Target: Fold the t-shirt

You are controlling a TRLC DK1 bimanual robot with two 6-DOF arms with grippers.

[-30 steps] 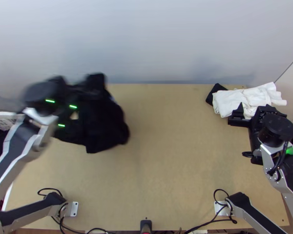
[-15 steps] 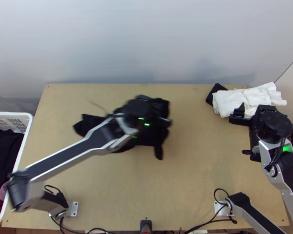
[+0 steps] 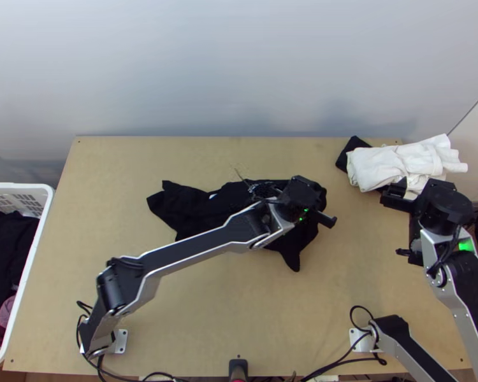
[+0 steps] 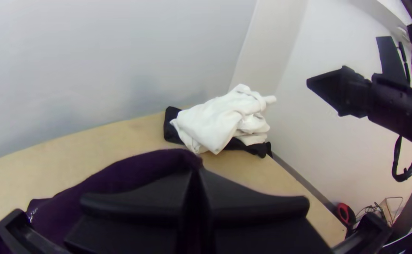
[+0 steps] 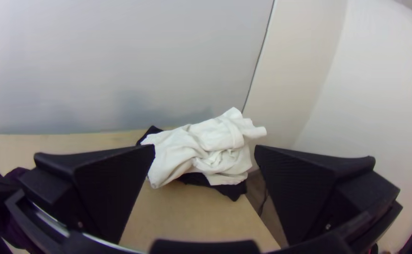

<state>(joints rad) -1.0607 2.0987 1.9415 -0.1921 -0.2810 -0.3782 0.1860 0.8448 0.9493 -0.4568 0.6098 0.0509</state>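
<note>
Black t-shirt [image 3: 197,207] was carried by the left pincer [image 3: 303,191] from the counter's [image 3: 226,318] left end, across the middle and rightward (far side of the lower edge of its earlier path not tracked). Basket [image 3: 22,185], formerly part-covered by the left arm, was uncovered. Right pincer [image 3: 417,186] was shifted slightly nearer the front edge.Black t-shirt [image 3: 197,207] was carried by the left pincer [image 3: 303,191] from the left end of the counter [image 3: 226,318] to right of its middle (trailing part drawn along too). White basket [image 3: 22,185], partly covered by the left arm at first, was uncovered. Right pincer [image 3: 417,186] was shifted slightly toward the near edge.

T-shirt [image 3: 197,210]: black, with small whitish print
Surface [image 3: 239,305]: light wood brown
Upper cloth [image 3: 382,165]: plain white
Lower cloth [image 3: 350,151]: black
Basket [image 3: 22,186]: white, with grid pattern
</note>
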